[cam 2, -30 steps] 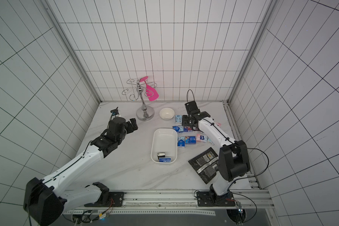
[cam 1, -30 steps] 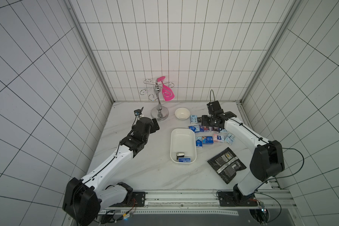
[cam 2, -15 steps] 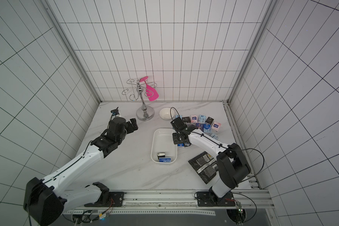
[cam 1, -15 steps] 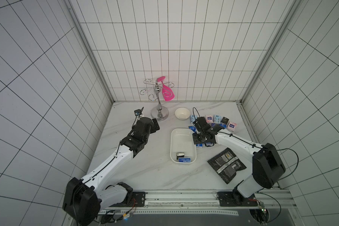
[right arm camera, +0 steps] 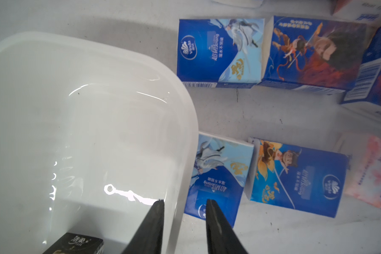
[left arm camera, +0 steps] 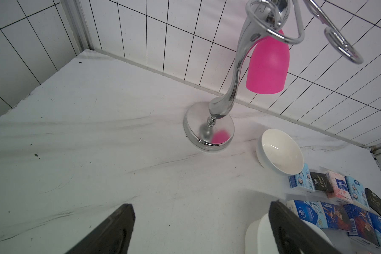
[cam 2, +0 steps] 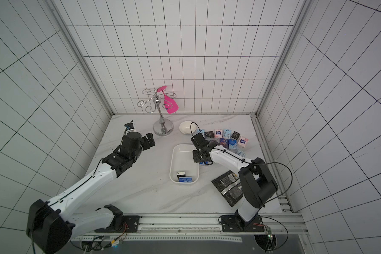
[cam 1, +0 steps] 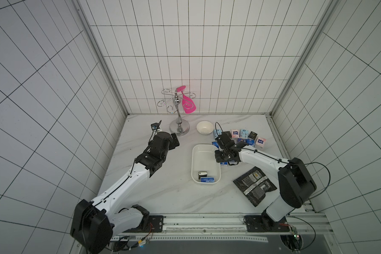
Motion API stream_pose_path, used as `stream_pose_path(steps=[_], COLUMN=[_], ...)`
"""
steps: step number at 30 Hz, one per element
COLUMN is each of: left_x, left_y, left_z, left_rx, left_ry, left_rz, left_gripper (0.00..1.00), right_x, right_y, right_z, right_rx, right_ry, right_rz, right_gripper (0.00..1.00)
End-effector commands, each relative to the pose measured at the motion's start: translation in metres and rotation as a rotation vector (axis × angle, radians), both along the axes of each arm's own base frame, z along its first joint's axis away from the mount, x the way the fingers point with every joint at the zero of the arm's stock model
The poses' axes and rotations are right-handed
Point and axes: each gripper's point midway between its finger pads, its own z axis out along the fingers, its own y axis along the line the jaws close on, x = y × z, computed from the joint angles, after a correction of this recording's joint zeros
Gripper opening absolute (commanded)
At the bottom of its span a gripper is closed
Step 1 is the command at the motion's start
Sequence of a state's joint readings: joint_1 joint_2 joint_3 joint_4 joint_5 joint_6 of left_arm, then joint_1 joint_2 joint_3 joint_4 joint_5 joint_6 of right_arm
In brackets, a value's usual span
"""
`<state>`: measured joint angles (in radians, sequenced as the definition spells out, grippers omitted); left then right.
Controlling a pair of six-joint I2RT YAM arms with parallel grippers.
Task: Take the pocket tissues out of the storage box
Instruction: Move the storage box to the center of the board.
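Two pocket tissues (cam 2: 185, 179) are seen inside the storage box (cam 1: 194, 162), both at its 6 o'clock end: a black packet (cam 1: 202, 175) and, touching it on the 6 o'clock side, a dark blue packet (cam 1: 207, 179) laid along the end wall. The blue packet's long axis runs from 9 to 3 o'clock, across the box, whose own long axis runs from 12 to 6. The black packet is turned roughly the same way; whether it lies flat or on edge cannot be told.

The right gripper (right arm camera: 184, 200) is held above the box's long wall at about 2 o'clock. Its jaws are set a narrow gap apart, with nothing between them. From the jaws the two packets are judged to lie at about 7 o'clock, down the box's length, and the right arm is judged the nearer.

The left gripper (left arm camera: 200, 211) is held well apart at 10 o'clock of the box, jaws wide and empty, near the chrome stand (cam 1: 179, 129). Rows of other packets (cam 1: 240, 136) are laid on the table from 1 to 3 o'clock of the box, a white bowl (cam 1: 204, 127) at 12, foil pouches (cam 1: 254, 185) at 4.
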<state>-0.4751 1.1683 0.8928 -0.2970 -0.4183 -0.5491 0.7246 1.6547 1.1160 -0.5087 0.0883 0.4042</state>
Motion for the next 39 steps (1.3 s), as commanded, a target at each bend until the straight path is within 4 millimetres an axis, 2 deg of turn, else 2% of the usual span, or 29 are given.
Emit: stream_pose_path(steps=[1, 4, 15, 21, 26, 32, 39], left_x=[0.000, 0.000, -0.001, -0.001, 0.000, 0.000, 0.001], left_y=[-0.001, -0.001, 0.001, 0.000, -0.002, 0.000, 0.000], left_z=[0.011, 0.010, 0.008, 0.005, 0.003, 0.005, 0.003], left_rx=[-0.001, -0.003, -0.001, -0.001, -0.006, 0.000, 0.001], left_ry=[-0.021, -0.021, -0.020, -0.014, -0.010, -0.014, -0.011], left_rz=[-0.004, -0.003, 0.001, 0.001, -0.002, 0.002, 0.003], left_gripper=[0.99, 0.99, 0.99, 0.99, 0.99, 0.98, 0.99], right_x=[-0.008, -0.008, -0.020, -0.028, -0.038, -0.036, -0.033], right_y=[0.005, 0.016, 0.085, 0.108, 0.128, 0.122, 0.096], right_z=[-0.013, -0.010, -0.016, -0.009, -0.007, 0.000, 0.046], right_rx=[-0.001, -0.014, -0.016, 0.013, 0.105, 0.088, 0.048], right_ry=[0.026, 0.003, -0.003, -0.008, 0.036, 0.006, -0.133], right_rz=[0.007, 0.027, 0.148, 0.192, 0.237, 0.236, 0.259], right_gripper=[0.28, 0.27, 0.28, 0.30, 0.32, 0.39, 0.48])
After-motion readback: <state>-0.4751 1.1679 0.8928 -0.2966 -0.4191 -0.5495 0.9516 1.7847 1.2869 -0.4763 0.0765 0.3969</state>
